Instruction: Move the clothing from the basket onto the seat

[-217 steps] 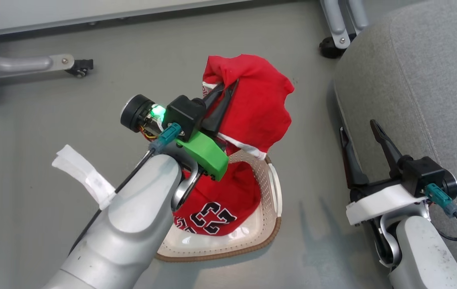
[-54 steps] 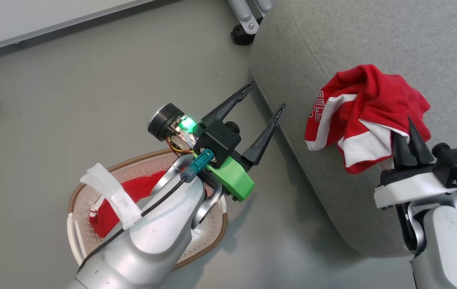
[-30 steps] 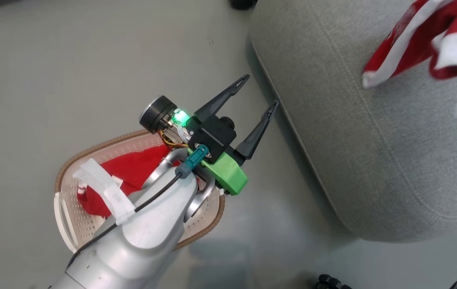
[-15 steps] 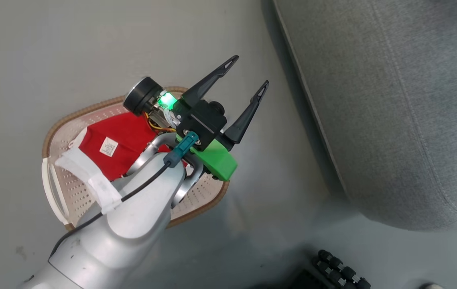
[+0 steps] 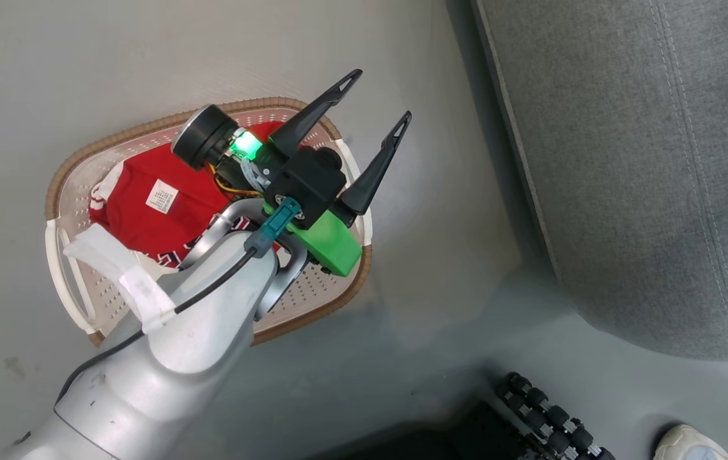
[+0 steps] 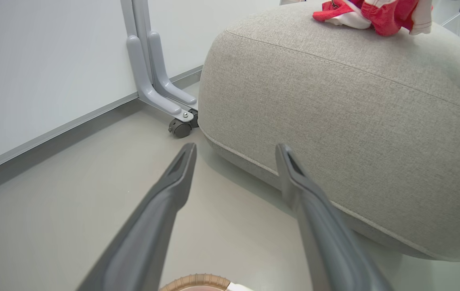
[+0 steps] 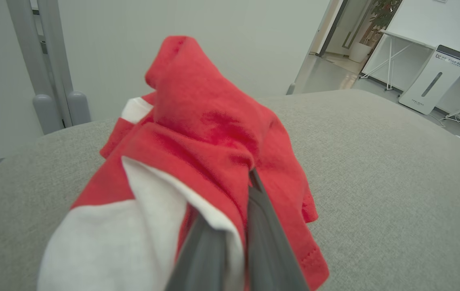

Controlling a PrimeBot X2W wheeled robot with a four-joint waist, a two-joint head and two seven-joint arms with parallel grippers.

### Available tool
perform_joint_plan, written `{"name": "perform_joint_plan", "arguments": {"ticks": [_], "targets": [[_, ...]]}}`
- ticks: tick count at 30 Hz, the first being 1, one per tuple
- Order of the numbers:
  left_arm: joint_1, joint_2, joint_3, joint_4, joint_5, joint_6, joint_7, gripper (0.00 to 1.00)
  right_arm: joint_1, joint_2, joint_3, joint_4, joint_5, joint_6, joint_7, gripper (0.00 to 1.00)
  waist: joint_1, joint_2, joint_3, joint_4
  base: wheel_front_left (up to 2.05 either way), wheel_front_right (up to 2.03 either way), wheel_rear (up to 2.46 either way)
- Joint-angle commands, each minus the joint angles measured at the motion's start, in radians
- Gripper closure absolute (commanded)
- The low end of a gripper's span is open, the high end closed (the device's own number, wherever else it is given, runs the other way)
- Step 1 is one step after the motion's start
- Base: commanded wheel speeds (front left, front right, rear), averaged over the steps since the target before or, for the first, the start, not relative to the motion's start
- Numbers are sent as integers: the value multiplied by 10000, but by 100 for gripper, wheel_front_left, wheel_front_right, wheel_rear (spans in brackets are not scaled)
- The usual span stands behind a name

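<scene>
Left gripper point(image 5: 382, 94): fingers spread wide, nothing between them, touching nothing. In the head view it hangs over the basket point(image 5: 312, 294), pointing to 1 o'clock, with its tips past the brown rim above bare floor.

Right gripper point(image 7: 232, 238): fingers drawn narrow, almost together, clamped on the red-and-white garment point(image 7: 205, 133). The cloth bunches over both fingers and hides the left tip. It spills onto the grey seat point(image 7: 375, 161) from 9 to 5 o'clock.

Task items: the labelled garment point(image 5: 140, 191), red with a white neck tag, lies in the basket at 9 o'clock of the head view, partly under the left forearm. The basket stands on the floor, apart from the seat point(image 5: 645, 160) at 3 o'clock.

View differences:
- The head view shows the basket's contents. It also shows a pale shoe toe point(image 5: 689, 444) at 5 o'clock.
- The left wrist view has the left gripper point(image 6: 236, 148) aimed at the side of the seat point(image 6: 355, 121) and a sliver of basket rim point(image 6: 197, 281) at 6 o'clock. The red-and-white garment point(image 6: 371, 14) lies on the seat top at 1 o'clock — a castor foot point(image 6: 181, 127) touches the seat at 11 o'clock.
- The right wrist view shows the grip up close. I cannot tell how much cloth sits between the fingers.
</scene>
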Motion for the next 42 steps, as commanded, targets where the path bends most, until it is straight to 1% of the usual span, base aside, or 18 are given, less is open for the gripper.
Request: {"name": "perform_joint_plan", "arguments": {"ticks": [1, 4, 8, 9, 10, 11, 15, 22, 27, 34, 42], "targets": [[-140, 78, 10, -51, -21, 86, -17, 0, 18, 67, -83, 174, -46, -7, -11, 100, -1, -1, 30, 19, 0, 0, 0], [-139, 115, -3, -93, -44, 94, -11, 0, 30, 153, -199, 554, -93, -7, -12, 100, -1, -1, 52, 32, 0, 0, 0], [-138, 160, -1, -55, -111, 117, -36, 0, 79, 255, -256, 708, -113, -7, -12, 100, -1, -1, -15, 33, 0, 0, 0], [-116, 165, 3, -28, -127, 139, -66, 0, 127, 292, -291, 662, -91, -7, -12, 75, -1, -1, -84, 27, 0, 0, 0], [-84, 154, 8, -9, -152, 152, -93, 0, 202, 321, -296, 606, -95, -7, -12, 16, -1, -1, -163, 27, 0, 0, 0], [-39, 133, 17, 23, -174, 166, -111, 0, 298, 328, -317, 546, -65, -7, -12, 0, -1, -1, -266, 28, 0, 0, 0], [189, 18, 70, 140, -308, 236, -245, 0, 775, 436, -386, 331, 66, -7, -12, 0, -1, -1, -781, 48, 0, 0, 0], [610, -134, 304, 384, -594, 366, -427, 0, 2169, 644, -27, -264, 29, -7, -12, 0, -1, -1, -1835, 123, 0, 0, 0], [1114, -176, 640, 442, -804, 515, -486, 0, 3158, 780, 323, -821, 294, -8, -12, 0, -1, -1, -2660, 288, 0, 0, 0], [2230, -74, 1516, 12, -938, 729, -489, 0, 4350, 996, 1232, -1801, 493, -8, -12, 0, -1, -1, -3650, 769, 0, 0, 0], [3481, -153, 3014, -472, -969, 917, -480, 0, 5112, 1169, 2508, -2669, 669, -7, -11, 0, -1, -1, -4515, 1630, 0, 0, 0]]}}
